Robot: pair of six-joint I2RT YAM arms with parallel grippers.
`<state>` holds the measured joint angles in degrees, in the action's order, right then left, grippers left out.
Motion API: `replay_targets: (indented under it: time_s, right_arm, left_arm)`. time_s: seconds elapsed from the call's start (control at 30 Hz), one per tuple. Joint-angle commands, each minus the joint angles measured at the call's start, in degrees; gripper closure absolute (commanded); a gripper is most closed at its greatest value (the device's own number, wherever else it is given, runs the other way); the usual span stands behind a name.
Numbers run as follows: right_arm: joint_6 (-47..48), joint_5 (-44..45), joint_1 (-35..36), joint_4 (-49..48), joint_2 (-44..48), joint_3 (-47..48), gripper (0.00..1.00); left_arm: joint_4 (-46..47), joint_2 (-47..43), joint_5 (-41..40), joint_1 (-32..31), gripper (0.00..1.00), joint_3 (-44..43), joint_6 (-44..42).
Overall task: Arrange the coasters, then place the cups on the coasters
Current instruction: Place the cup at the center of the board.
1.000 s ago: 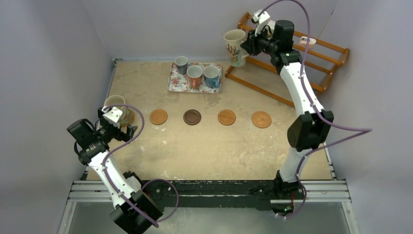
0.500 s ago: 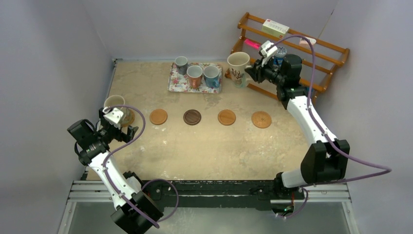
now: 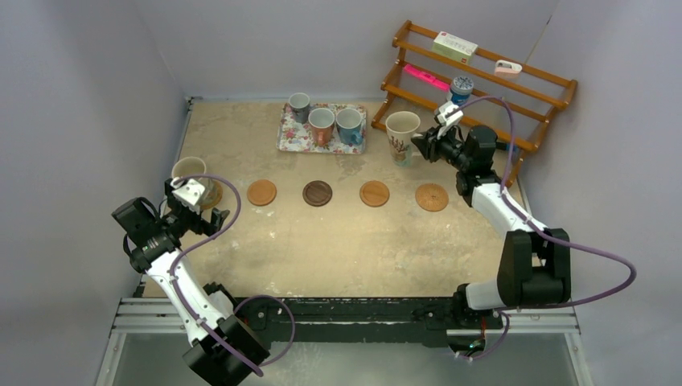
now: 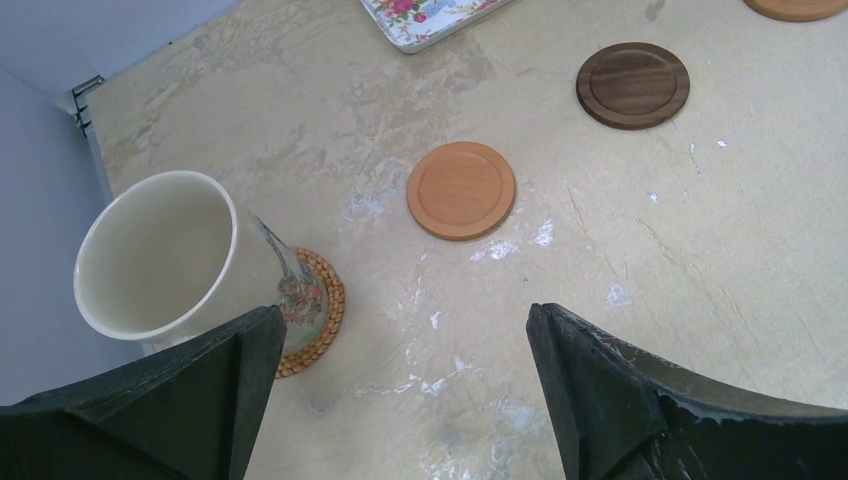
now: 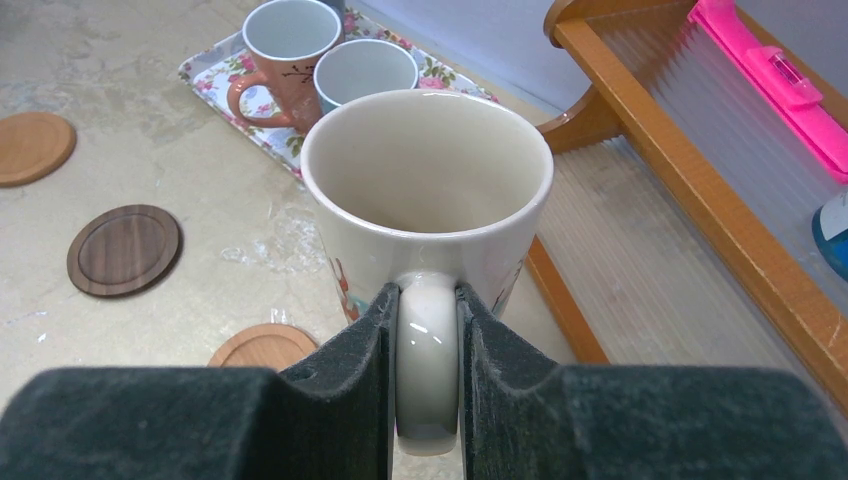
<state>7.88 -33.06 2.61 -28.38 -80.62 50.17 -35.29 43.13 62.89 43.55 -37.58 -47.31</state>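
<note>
- Beige, mottled table [image 3: 338, 249] lies between plain grey walls [image 3: 80, 80]. A wooden rack [image 3: 547, 74] stands at the far right corner.
- Floral tray [image 3: 293, 138] sits at the far edge, near the centre. It carries three upright cups: grey-blue mug [image 3: 299, 105], reddish-orange mug [image 3: 321, 125] and light blue mug [image 3: 349, 124], set close together.
- Four bare coasters form a straight row across the middle of the table, each apart from the next. From left to right: first tan coaster [image 3: 261, 192], dark brown coaster [image 3: 318, 193], second tan coaster [image 3: 374, 193], third tan coaster [image 3: 432, 197].
- Woven coaster [image 4: 318, 310] lies at the left end of the row, near the left table edge. Left cream mug [image 4: 170, 260] stands upright on it, mouth up.
- Left gripper [image 4: 400, 318] hangs well above the table on the near side of the left cream mug, jaws spread wide. One finger is just beside the mug wall; contact cannot be determined.
- Right gripper [image 5: 428, 295] pinches the handle of the right cream mug [image 5: 425, 180], one pad on each side of the handle.
- The right cream mug is upright, mouth up, between the floral tray and the wooden rack, beyond the right part of the coaster row. Whether its base rests on the table cannot be determined.
</note>
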Motion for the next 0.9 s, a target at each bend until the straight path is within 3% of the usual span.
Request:
replay_targets:
  time_s: [0.0,0.53,0.77,0.8,0.87]
  right_arm:
    - [-0.6,-2.0,-0.1,-18.2,0.5,-0.7,1.0]
    - [1.2,-2.4,-0.1,-28.4,-7.1,-8.1,1.0]
    - [4.9,-2.3,-0.1,-23.8,-8.2,-8.6,1.0]
    - [5.7,-2.4,-0.1,-22.2,-8.0,-8.4,0.98]
    - [7.4,-2.8,-0.1,-18.5,-7.5,-7.9,0.83]
  left_arm:
    - [0.0,0.1,3.2,0.5,0.0,0.3,-2.0]
    - [-1.0,1.2,4.0,0.5,0.0,0.3,-3.4]
    - [-1.2,1.4,4.2,0.5,0.0,0.3,-3.7]
    - [-1.3,1.4,4.2,0.5,0.0,0.3,-3.8]
    - [-1.4,1.4,4.2,0.5,0.0,0.3,-3.9]
